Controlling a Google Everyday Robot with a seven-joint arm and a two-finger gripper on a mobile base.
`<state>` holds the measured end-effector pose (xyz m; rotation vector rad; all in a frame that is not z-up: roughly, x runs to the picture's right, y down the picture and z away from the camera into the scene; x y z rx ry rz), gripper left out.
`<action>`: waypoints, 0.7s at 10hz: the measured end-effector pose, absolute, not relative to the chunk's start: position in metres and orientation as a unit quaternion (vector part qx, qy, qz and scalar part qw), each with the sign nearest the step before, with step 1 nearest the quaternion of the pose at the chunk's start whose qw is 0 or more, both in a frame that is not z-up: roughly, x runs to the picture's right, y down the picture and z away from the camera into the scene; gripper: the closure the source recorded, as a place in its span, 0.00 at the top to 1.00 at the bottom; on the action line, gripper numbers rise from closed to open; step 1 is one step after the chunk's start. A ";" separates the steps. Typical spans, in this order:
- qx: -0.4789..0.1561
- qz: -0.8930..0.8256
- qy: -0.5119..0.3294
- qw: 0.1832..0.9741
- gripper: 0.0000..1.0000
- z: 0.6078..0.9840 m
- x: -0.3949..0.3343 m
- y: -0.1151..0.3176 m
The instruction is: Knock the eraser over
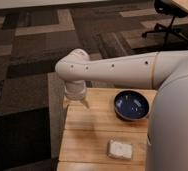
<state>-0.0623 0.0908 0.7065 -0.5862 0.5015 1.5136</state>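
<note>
Wht tubular arm point(117, 70) w/ dark dots; tan jaws @ table point(97, 131) corner.

Hand point(77, 103) at the far-left corner of the surface point(89, 132) is visible beneath the arm point(132, 71), which covers the surface's right side

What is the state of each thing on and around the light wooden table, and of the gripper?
Dark blue round bowl: upright, empty, on the light wooden table.
Whitish rectangular pad: lying flat near the table's front edge, apart from the bowl.
Gripper: pointing down over the table's far left corner.
Small black eraser: not visible.
Black office chair: upright on the carpet, far behind.
</note>
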 end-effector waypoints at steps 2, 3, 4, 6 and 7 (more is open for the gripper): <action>-0.257 0.674 0.222 0.656 0.65 0.709 -0.048 0.090; -0.252 0.682 0.224 0.649 0.65 0.711 -0.028 0.089; -0.249 0.687 0.223 0.646 0.65 0.712 -0.018 0.088; -0.244 0.699 0.213 0.637 0.65 0.714 0.008 0.086; -0.241 0.705 0.208 0.634 0.65 0.714 0.020 0.086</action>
